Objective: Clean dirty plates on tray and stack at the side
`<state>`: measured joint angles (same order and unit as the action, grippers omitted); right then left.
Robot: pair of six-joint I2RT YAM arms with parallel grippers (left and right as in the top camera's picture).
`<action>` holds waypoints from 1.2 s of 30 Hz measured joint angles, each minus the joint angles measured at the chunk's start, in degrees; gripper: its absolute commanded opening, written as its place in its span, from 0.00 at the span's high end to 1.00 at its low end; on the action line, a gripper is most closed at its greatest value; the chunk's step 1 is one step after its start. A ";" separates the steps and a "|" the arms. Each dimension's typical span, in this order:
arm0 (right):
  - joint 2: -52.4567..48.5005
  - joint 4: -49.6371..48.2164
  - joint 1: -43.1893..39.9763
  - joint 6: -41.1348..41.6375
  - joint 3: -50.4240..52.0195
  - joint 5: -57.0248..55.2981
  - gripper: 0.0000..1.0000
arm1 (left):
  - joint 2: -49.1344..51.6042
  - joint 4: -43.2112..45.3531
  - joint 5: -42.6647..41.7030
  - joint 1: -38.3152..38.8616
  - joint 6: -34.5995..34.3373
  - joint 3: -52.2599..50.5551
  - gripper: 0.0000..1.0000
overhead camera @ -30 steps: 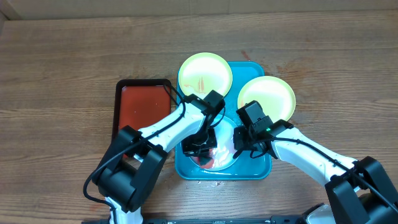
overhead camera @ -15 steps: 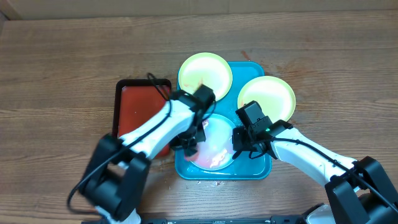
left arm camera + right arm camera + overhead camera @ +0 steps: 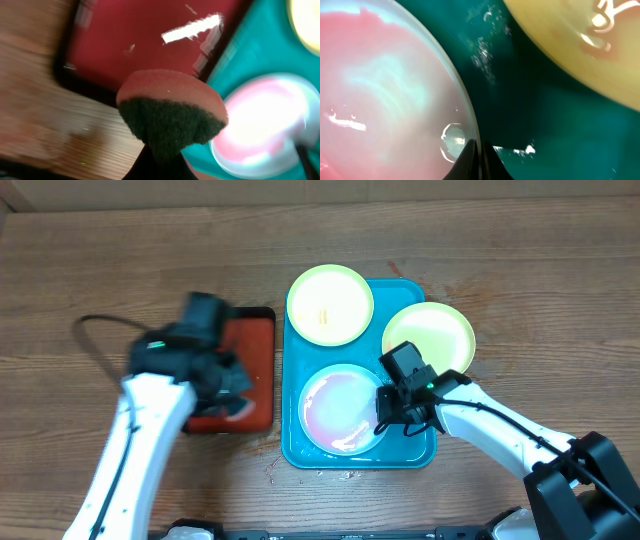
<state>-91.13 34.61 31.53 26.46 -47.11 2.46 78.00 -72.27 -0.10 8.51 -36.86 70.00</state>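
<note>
Fingers (image 3: 141,171) of the left gripper (image 3: 222,380) are closed tight on a sponge (image 3: 170,107). The sponge has a red-orange face and a dark green scouring layer, and the scouring layer narrows down into the grip. In the overhead view this gripper is motion-blurred above the black-rimmed tray (image 3: 255,330), which has a red-orange inside and lies just left of the turquoise tray (image 3: 293,448) on the wooden tabletop (image 3: 100,260).

Fingers (image 3: 463,164) of the right gripper (image 3: 383,412) are pinched together on the right rim of the whitish plate (image 3: 340,408). In the right wrist view the rim runs straight into the point where the two tips meet.

Plate positions:
- The whitish plate lies flat inside the turquoise tray, in its near half. Its surface shows a pinkish sheen and wet highlights.
- The left yellow-green plate (image 3: 330,305) sits at the tray's far-left corner and overhangs the rim onto the tabletop side. A small smear shows near its centre.
- The right yellow-green plate (image 3: 430,335) sits over the tray's far-right edge, partly outside the tray. The right arm covers its near edge.

All three plates lie apart from one another, unstacked. Droplets glisten on the bare tray floor between the whitish plate and the right yellow-green plate.
</note>
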 measured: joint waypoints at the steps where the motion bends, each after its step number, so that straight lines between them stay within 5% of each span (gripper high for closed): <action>1: 0.00 2.51 -0.02 -0.52 -1.20 -0.17 0.96 | -1.29 -0.44 0.24 -3.54 1.07 0.00 0.96; 6: -0.07 12.87 -0.04 -4.20 -11.32 -1.01 0.96 | -6.88 -0.66 0.33 -17.18 6.82 0.00 0.96; 12: -0.22 17.22 1.25 -10.21 -27.39 -2.82 0.96 | -10.67 -1.66 -0.37 -23.50 11.02 0.00 0.96; 16: -0.20 11.47 4.57 -11.98 -32.35 -4.74 0.96 | -12.52 -1.46 -1.62 -27.12 12.00 0.00 0.95; 22: -3.21 -0.96 10.99 -13.05 -32.57 -8.09 0.96 | -15.45 -1.77 -3.17 -29.90 13.14 0.00 0.73; 25: -8.11 -7.04 13.35 -13.22 -32.61 -11.72 0.96 | -15.76 -2.14 -3.54 -29.94 13.33 0.00 0.74; 30: -13.44 -12.85 15.76 -14.56 -32.59 -18.27 0.96 | -15.76 -2.86 -3.93 -29.94 13.51 0.00 0.89; 36: -13.14 -14.12 17.90 -16.74 -32.61 -22.10 0.96 | -15.76 -3.21 -3.98 -29.94 13.53 0.00 0.87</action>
<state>-104.27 20.49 49.43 9.72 -79.72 -19.64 62.24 -75.48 -4.08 -21.43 -23.33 70.00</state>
